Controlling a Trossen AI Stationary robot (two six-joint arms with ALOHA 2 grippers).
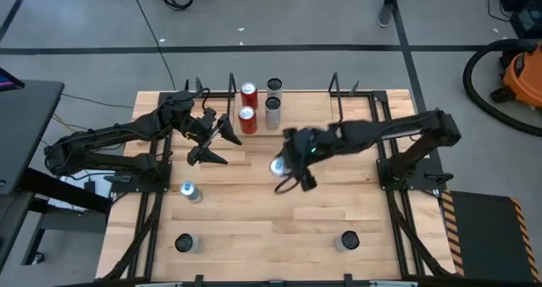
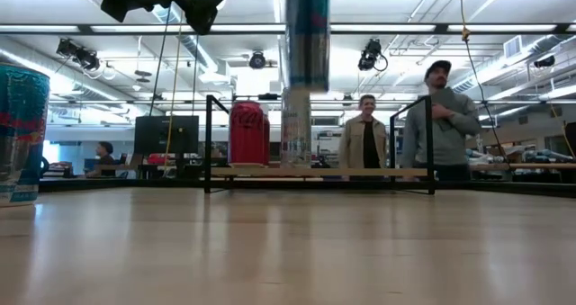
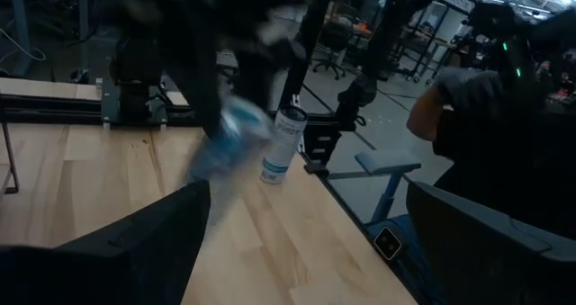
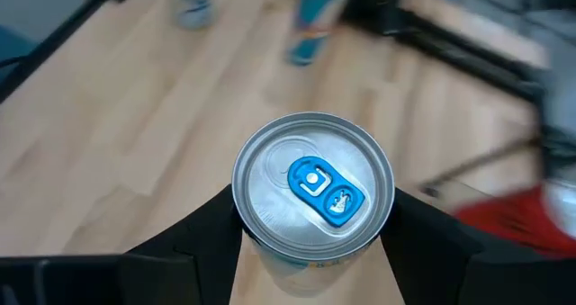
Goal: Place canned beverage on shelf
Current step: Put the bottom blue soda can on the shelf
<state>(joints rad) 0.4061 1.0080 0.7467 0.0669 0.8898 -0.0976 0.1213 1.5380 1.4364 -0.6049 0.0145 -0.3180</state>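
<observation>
The right hand [image 1: 286,170] is clamped on a slim can [image 4: 313,186], which it holds upright and lifted clear of the desk [image 1: 254,211], near the middle. I judge this height lets the can pass over the low rods of the shelf [image 1: 339,91]. The shelf stands at 12 o'clock from the can, with two red cans [image 1: 248,107] and two silver cans [image 1: 273,101] already on its board. The left hand [image 1: 206,137] hovers at 9 o'clock from the held can, fingers spread apart and empty, so it does not block the way.
</observation>
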